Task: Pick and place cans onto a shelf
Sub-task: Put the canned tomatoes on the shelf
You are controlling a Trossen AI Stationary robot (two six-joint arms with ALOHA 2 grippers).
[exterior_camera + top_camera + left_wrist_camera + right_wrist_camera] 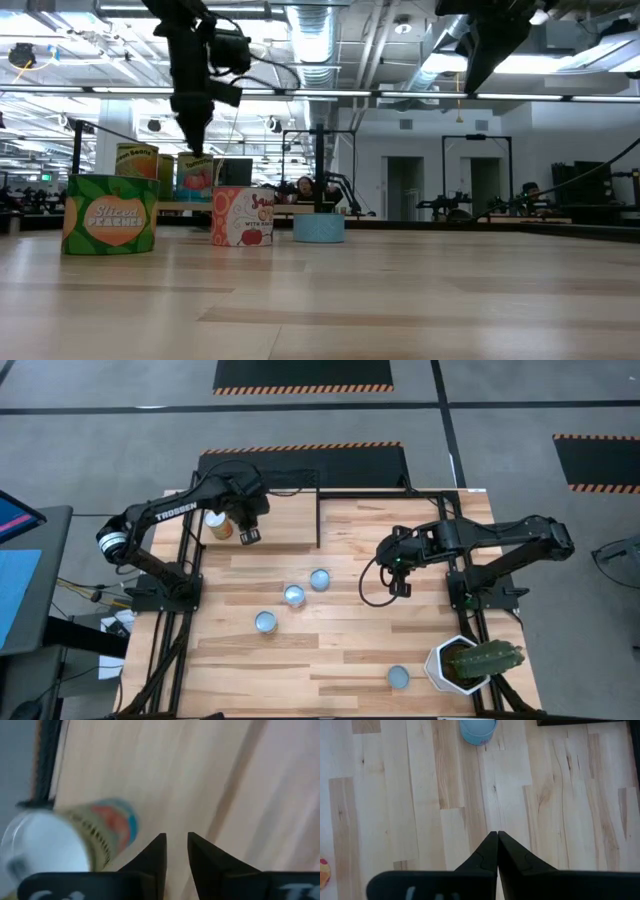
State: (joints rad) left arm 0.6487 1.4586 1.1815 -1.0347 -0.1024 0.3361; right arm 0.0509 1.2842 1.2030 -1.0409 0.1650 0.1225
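The shelf (285, 520) is a pale board framed by black rods at the table's far left. A white-topped can (217, 523) stands on it; it also shows in the left wrist view (75, 845). The low view shows two labelled cans (137, 162) (197, 173) back there. My left gripper (249, 535) hangs over the shelf just right of that can, fingers pointing down, a narrow gap between them (176, 845), empty. Three cans (320, 579) (294, 596) (265, 622) stand mid-table and another (398, 677) stands near the front edge. My right gripper (401, 586) is shut (497, 840) and empty above the table's right half.
A white pot with a cactus (465, 663) stands at the front right corner. In the low view a green peaches can (110, 214), an orange-and-white can (242, 215) and a blue can (319, 228) stand on the planks. Black frame rods (318, 510) edge the shelf.
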